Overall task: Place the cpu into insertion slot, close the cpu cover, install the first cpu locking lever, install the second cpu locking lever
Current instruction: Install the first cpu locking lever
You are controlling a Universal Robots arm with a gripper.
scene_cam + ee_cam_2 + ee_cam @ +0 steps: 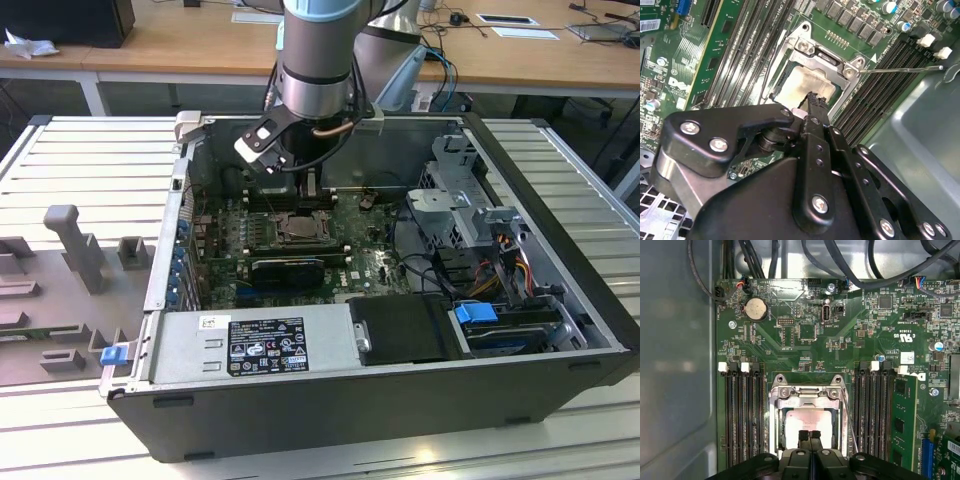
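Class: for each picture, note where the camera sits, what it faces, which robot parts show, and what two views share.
Exterior view: off the arm, looking down into the computer case; arm shows.
Second wrist view: on the arm, slanting past the gripper toward the cpu.
First wrist view: on the arm, square to the motherboard; gripper shows.
Both wrist views share the cpu cover.

Part of the cpu (807, 420) behind the gripper (809, 435)

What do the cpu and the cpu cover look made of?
The cpu: likely metal with a pale matte top, judging by its soft, dull glare. The cpu cover: seemingly bare silvery sheet metal, with brighter glints along its stamped edges.
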